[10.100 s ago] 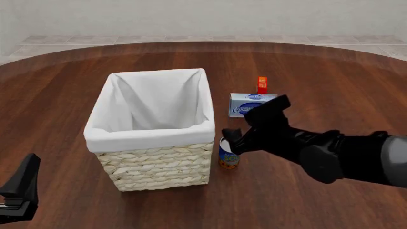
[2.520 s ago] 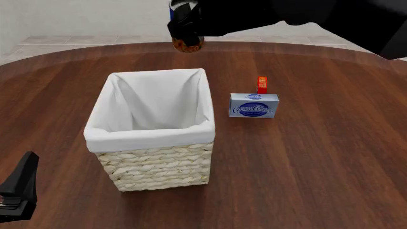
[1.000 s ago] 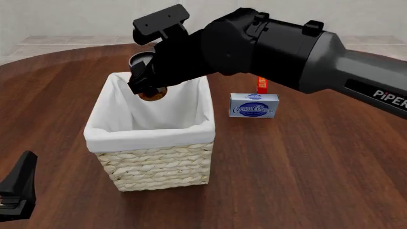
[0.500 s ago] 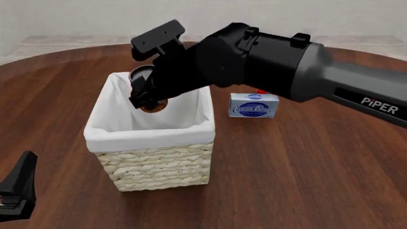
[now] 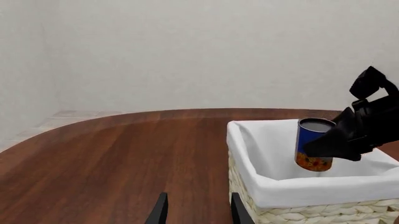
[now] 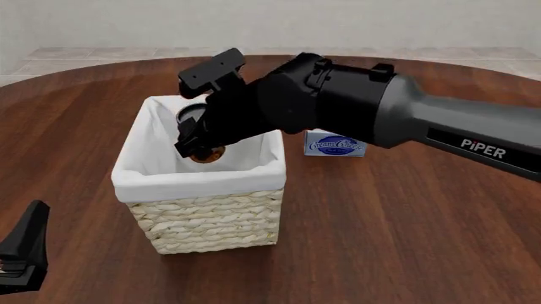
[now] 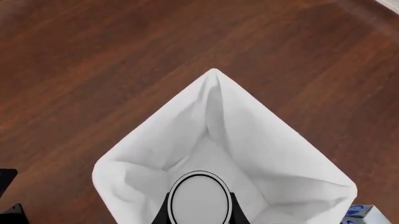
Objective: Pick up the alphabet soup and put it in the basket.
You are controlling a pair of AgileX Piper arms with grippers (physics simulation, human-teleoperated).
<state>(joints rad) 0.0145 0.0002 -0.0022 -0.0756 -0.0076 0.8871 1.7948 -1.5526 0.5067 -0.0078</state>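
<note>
Right gripper [image 6: 196,140] clamped on soup can [image 5: 313,144]; can upright, held inside basket [image 6: 207,218] mouth, above liner. Pickup and transfer done; release pending. Left gripper [image 5: 195,212] idle, fingers parted, holding nothing.

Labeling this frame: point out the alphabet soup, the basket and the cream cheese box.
alphabet soup [image 5: 313,150], left wrist view, on its blue label.
basket [image 6: 207,218], front view, on its woven front wall.
cream cheese box [image 6: 336,145], front view, on its printed front face.
</note>
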